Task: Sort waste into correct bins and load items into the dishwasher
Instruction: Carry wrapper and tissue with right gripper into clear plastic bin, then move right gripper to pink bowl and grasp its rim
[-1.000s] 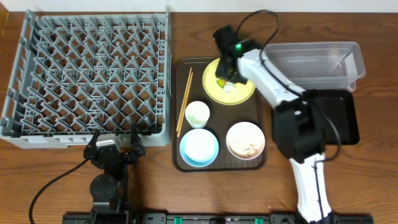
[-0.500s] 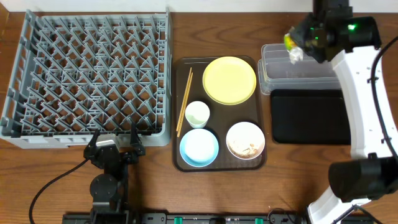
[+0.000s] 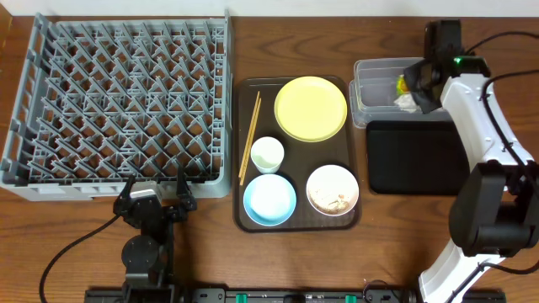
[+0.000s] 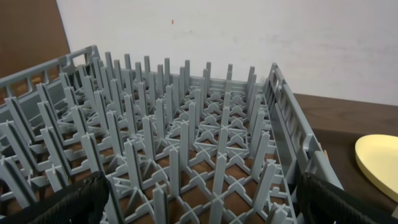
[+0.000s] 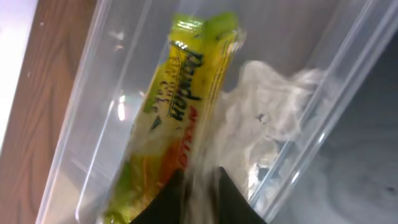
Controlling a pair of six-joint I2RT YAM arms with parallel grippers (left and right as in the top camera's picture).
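Yellow-green wrapper and crumpled paper blur inside the clear tub; my right gripper is mostly cut off and I can't tell its hold; my left gripper gapes empty.

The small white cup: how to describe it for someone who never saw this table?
Find the brown tray right of the grey rack. The cup stands by the chopsticks, between yellow plate and blue bowl. It is the smallest round vessel there.
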